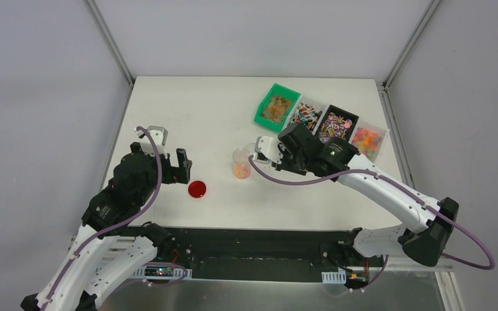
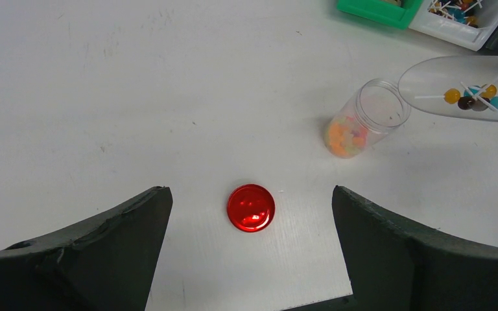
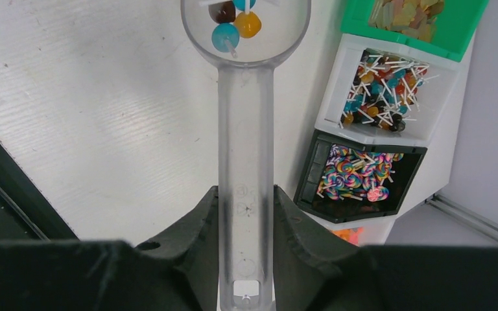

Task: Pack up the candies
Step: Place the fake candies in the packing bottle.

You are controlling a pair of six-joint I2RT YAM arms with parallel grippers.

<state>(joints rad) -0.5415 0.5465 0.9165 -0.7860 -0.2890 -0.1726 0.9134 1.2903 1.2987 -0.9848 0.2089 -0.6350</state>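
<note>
My right gripper (image 3: 245, 201) is shut on the handle of a clear plastic scoop (image 3: 245, 142). The scoop's bowl holds several small lollipop candies (image 3: 235, 24) in blue, amber and brown. In the left wrist view the bowl (image 2: 450, 74) hovers just right of the mouth of a clear jar (image 2: 365, 118). The jar stands upright on the table with orange and pink candies (image 2: 345, 137) at its bottom. My left gripper (image 2: 249, 192) is open and empty above a flat red lid (image 2: 251, 208). From above, the jar (image 1: 241, 164) stands between the two grippers.
Four bins stand in a row at the back right. They are a green bin (image 1: 277, 107) of amber candies, a white bin (image 1: 306, 115) of lollipops, a black bin (image 1: 337, 124) of multicolour swirl lollipops and a clear bin (image 1: 367, 140) of orange-pink candies. The table's near edge (image 1: 259, 228) lies just below the lid.
</note>
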